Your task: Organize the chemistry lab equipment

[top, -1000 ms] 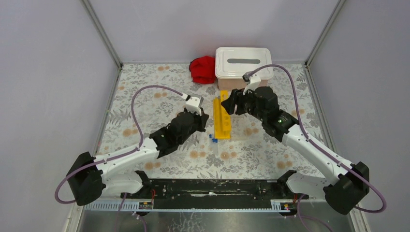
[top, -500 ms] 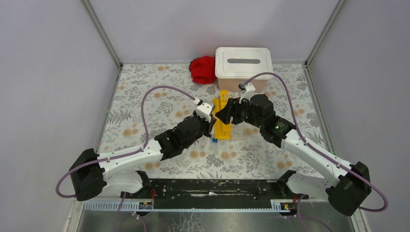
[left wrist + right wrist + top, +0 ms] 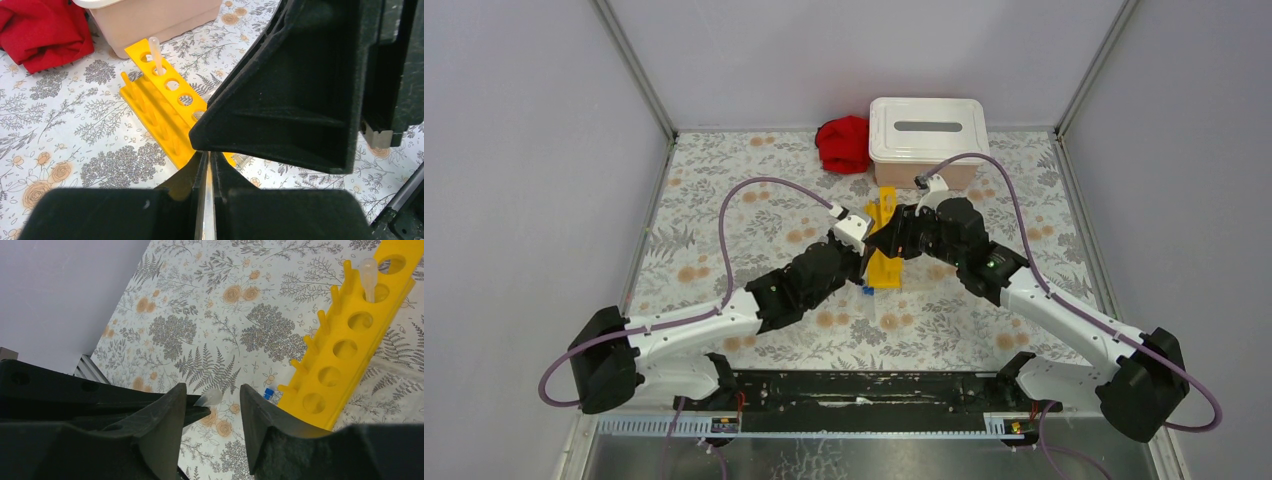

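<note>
A long yellow rack lies on the floral table, one clear tube standing in a far hole. My left gripper is shut on a small clear tube, whose rounded tip sticks out past the fingers. My right gripper faces it high above the rack's near end, open, its fingers on either side of that tip without touching it. On the table by the rack's near corner lies a blue-capped tube. The pinkish bin with a slotted white lid stands behind the rack.
A red cloth lies left of the bin at the back. Grey walls enclose the table on three sides. In the left wrist view the right gripper's black body fills the upper right.
Both arms have moved inward and now meet over the rack's near end. The right gripper's jaws have narrowed a little around the tube's tip.
</note>
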Controlling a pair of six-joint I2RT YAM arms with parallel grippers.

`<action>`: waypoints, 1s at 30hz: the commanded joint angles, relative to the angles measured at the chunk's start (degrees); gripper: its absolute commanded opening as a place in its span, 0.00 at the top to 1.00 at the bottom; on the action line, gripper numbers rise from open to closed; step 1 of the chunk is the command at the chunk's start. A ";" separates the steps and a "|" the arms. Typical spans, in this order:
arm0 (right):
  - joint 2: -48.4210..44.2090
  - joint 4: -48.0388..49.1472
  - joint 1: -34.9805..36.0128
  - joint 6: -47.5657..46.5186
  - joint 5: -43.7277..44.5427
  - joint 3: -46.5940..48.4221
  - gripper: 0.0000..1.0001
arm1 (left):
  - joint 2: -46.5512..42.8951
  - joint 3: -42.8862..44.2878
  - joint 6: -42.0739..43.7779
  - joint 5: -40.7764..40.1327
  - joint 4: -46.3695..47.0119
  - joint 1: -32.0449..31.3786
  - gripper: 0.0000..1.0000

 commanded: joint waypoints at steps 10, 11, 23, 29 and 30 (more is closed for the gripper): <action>0.10 4.88 0.68 2.19 -1.75 -1.48 0.68 | -2.05 0.70 1.69 -2.53 4.74 -1.10 0.90; 0.16 5.02 0.72 2.23 -1.89 -1.51 0.70 | -2.07 0.65 1.73 -2.54 4.75 -1.14 0.90; -0.32 5.43 0.63 2.50 -1.82 -2.12 0.88 | -2.56 -0.36 0.52 -6.66 4.88 -1.14 0.76; 0.41 5.38 0.70 0.99 -0.97 0.03 0.89 | -4.13 -0.84 -1.37 -8.16 2.89 -1.14 0.37; 0.85 4.91 0.67 0.45 -0.77 1.02 0.90 | -4.78 -1.38 -1.87 -8.57 2.90 -1.14 0.30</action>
